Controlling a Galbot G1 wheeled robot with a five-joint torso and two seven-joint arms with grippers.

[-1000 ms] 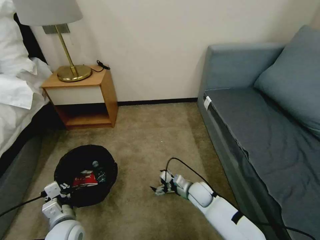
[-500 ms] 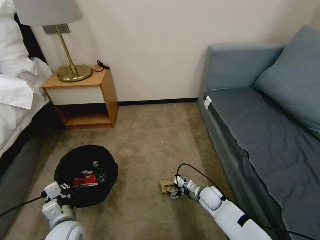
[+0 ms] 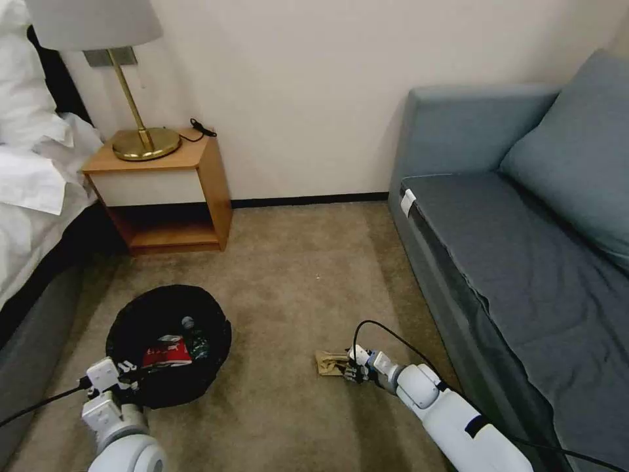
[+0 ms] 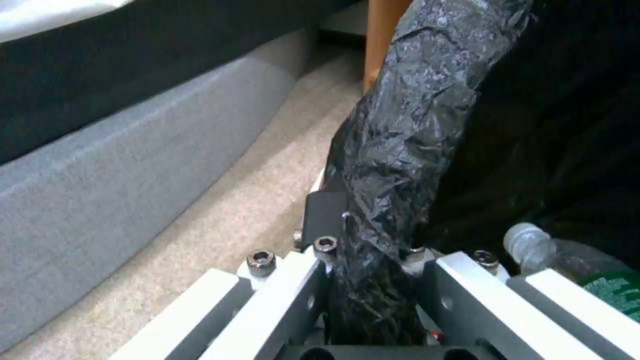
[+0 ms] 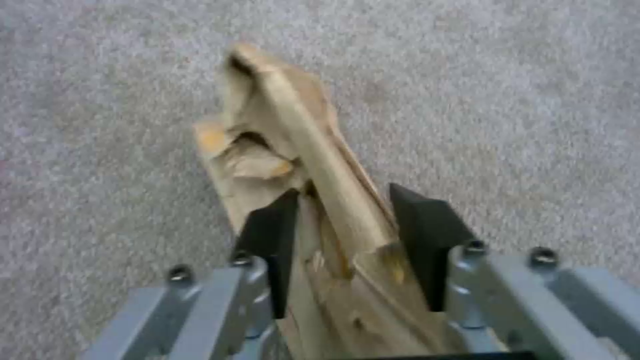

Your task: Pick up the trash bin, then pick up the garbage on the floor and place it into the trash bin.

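The trash bin (image 3: 131, 328), round and lined with a glossy black bag, sits on the carpet at lower left. Inside it lie a red-and-white wrapper (image 3: 166, 354) and a small clear bottle (image 3: 194, 336), whose green label shows in the left wrist view (image 4: 617, 290). My left gripper (image 3: 124, 375) is shut on the bin's near rim, with crinkled black liner (image 4: 400, 130) pinched between its fingers. A tan paper bag (image 3: 329, 362) lies crumpled on the carpet. My right gripper (image 3: 352, 375) is low at the bag's right end, half-closed and closing, with the bag's raised fold (image 5: 307, 135) between its black pads (image 5: 270, 235).
A wooden nightstand (image 3: 171, 196) with a brass lamp stands against the far wall. The bed (image 3: 33, 196) runs along the left and a blue-grey sofa (image 3: 524, 249) along the right. Bare carpet (image 3: 288, 275) lies between them.
My right arm has come down toward the floor and drawn back to the right, uncovering the paper bag, which now sits between its fingers. The left gripper and bin have not moved.
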